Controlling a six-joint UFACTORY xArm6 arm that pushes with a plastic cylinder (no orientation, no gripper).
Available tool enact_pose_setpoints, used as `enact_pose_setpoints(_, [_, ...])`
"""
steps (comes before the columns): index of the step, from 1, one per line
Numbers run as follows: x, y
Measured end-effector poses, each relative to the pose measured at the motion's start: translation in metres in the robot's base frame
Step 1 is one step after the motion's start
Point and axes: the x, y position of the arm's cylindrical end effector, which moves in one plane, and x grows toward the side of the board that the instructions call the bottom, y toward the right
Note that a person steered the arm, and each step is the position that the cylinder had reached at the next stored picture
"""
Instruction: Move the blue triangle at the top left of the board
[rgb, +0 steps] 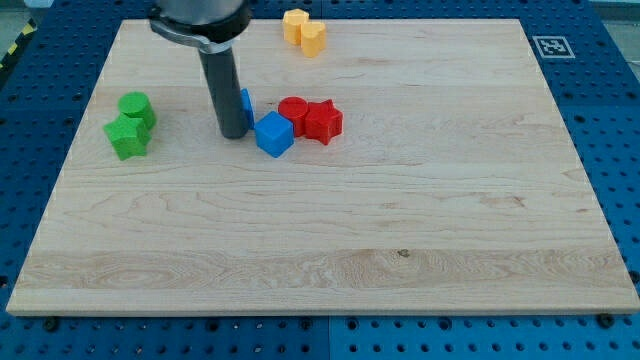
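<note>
The blue triangle (246, 103) is mostly hidden behind my rod; only a blue sliver shows at the rod's right edge, in the upper left-middle of the wooden board (320, 230). My tip (233, 134) rests on the board just in front of and to the left of that sliver, touching or nearly touching it. A blue cube (273, 134) sits just right of my tip.
A red cylinder (292, 111) and a red star (322, 121) sit right of the blue cube. A green cylinder (136, 107) and a green star (127, 137) sit at the view's left. Two yellow blocks (304, 30) lie near the top edge.
</note>
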Motion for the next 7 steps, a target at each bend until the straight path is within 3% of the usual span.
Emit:
enact_pose_setpoints(2, [-0.033, 0.005])
enact_pose_setpoints(4, [-0.058, -0.067])
enact_pose_setpoints(7, [-0.114, -0.025])
